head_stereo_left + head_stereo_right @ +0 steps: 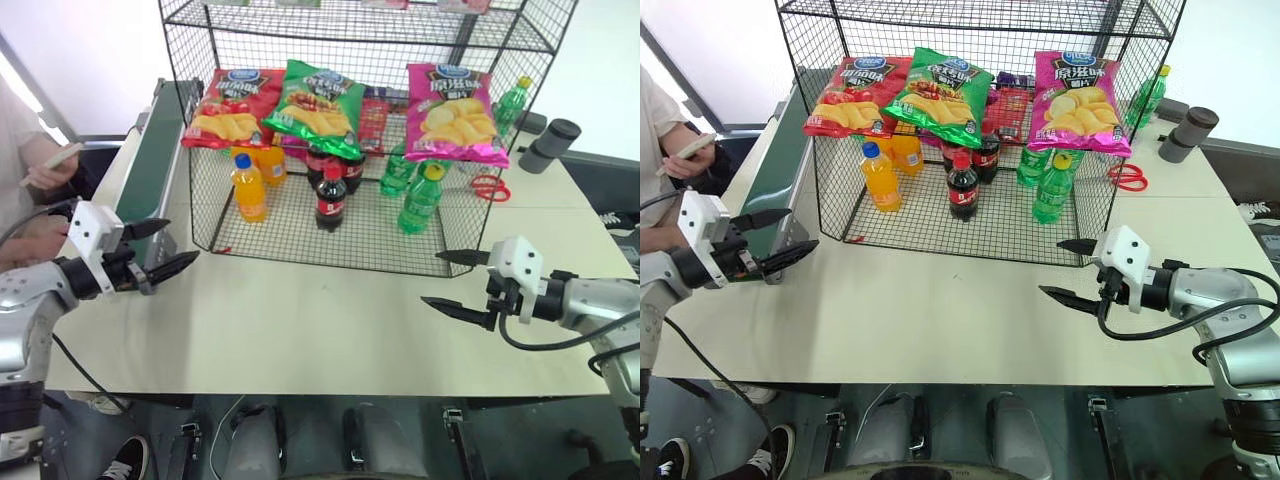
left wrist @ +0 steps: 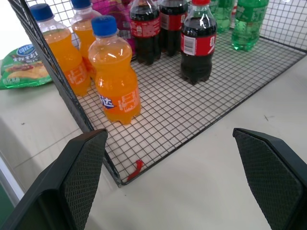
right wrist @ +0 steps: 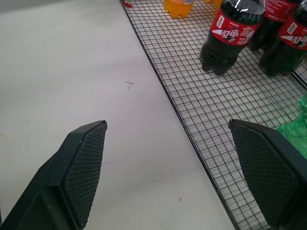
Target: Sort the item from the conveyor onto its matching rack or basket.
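Pincers both empty, fingers spread wide. Left pincer (image 1: 160,248) hovers over the pale surface (image 1: 300,320) beside the near end of the conveyor (image 1: 150,160), pointing toward the rack (image 1: 300,240). Right pincer (image 1: 460,285) hovers over the surface off the rack's front right corner, pointing inward. Green crisp bag (image 1: 315,105) lies on the rack's mesh tier, tilted, between a red bag (image 1: 232,105) and a pink bag (image 1: 455,112). Below it on the bottom mesh stand orange soda bottles (image 1: 248,188), cola bottles (image 1: 331,198) and green bottles (image 1: 420,198). Red scissors (image 1: 487,187) lie on the surface to the rack's right. A person's hand (image 1: 45,170) holds a phone at far left.
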Robot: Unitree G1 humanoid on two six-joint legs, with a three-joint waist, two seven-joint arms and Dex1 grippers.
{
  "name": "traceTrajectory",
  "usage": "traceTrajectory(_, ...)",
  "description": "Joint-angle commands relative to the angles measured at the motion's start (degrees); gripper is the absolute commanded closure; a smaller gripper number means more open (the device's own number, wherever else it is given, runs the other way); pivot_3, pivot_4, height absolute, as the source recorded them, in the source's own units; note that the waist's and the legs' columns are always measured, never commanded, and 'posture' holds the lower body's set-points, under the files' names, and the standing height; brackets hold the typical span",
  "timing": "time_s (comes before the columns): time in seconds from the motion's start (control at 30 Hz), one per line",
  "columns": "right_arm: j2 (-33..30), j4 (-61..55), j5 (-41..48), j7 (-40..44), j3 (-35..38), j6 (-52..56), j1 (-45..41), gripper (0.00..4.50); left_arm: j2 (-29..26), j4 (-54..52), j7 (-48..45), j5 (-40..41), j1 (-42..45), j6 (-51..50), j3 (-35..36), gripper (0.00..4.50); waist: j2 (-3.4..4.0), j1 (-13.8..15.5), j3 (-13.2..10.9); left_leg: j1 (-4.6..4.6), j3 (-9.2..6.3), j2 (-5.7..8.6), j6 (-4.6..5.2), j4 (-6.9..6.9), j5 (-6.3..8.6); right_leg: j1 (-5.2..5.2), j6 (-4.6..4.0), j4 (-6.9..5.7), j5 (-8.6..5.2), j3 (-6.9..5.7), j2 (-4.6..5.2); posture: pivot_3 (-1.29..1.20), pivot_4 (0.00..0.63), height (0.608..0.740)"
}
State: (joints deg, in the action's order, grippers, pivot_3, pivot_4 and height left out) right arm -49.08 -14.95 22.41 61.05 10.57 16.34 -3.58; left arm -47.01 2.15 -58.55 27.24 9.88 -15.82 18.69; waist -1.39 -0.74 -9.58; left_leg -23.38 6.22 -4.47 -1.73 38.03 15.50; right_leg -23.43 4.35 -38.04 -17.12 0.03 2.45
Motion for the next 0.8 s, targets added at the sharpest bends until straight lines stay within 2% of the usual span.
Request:
traceTrajectory(0.03, -1.2, 0.2, -0.1, -0.2, 2.1, -1.3, -0.6, 0.27, -0.2, -0.1, -0.4, -1.9, 1.3, 4.6, -0.3, 0.00, 0.00, 0.0, 0.0, 0.00, 0.00, 0.00, 0.00, 0.00, 0.00, 0.00, 0.00, -0.01, 0.00, 0.00, 0.00, 0.00, 0.150, 0.740)
traceTrajectory(0.3, -1.9, 2.2, 0.2, -0.2, 1.7, -0.4, -2.3, 0.27, 1.3, -2.9, -0.6, 3.2, 1.6, 0.1, 0.7, 0.00, 0.00, 0.0, 0.0, 0.01, 0.02, 0.00, 0.00, 0.01, 0.00, 0.00, 0.01, -0.04, 0.01, 0.00, 0.00, 0.00, 0.150, 0.740)
traceTrajectory(0.47, -1.4, 2.7, 0.4, 0.2, 1.0, -1.0, -3.5, 0.27, 1.2, -1.2, -2.7, 2.4, 2.2, 2.1, -0.1, 0.00, 0.00, 0.0, 0.0, 0.01, 0.03, 0.01, 0.00, 0.02, -0.01, 0.00, 0.03, -0.04, 0.02, 0.00, 0.00, 0.00, 0.150, 0.740)
traceTrajectory(0.6, -1.4, 2.6, 2.4, 0.4, 1.1, 1.7, -4.5, 0.27, 0.7, -1.8, -8.7, 4.9, -1.0, 3.6, 1.5, 0.00, 0.01, -0.2, 0.0, 0.01, 0.05, -0.01, -0.01, 0.02, -0.01, -0.01, 0.03, -0.05, 0.02, 0.01, -0.02, 0.00, 0.150, 0.740)
traceTrajectory(0.67, -1.1, 2.1, 4.5, 0.2, 1.9, 4.0, -5.1, 0.27, 0.8, -1.6, -9.0, 4.5, -2.0, 3.9, 1.5, 0.00, 0.01, -0.1, 0.0, 0.01, 0.05, -0.02, 0.00, 0.02, -0.01, -0.01, 0.03, -0.04, 0.01, 0.01, -0.02, 0.00, 0.150, 0.740)
traceTrajectory(0.8, -0.9, 2.2, 2.7, -1.0, 1.2, 2.1, -5.6, 0.27, 1.4, -0.6, -9.5, 4.1, -1.9, 5.5, 1.4, 0.00, 0.01, 0.2, 0.0, 0.01, 0.03, -0.01, -0.01, 0.07, -0.01, 0.02, 0.02, -0.05, 0.02, 0.00, -0.01, 0.00, 0.150, 0.740)
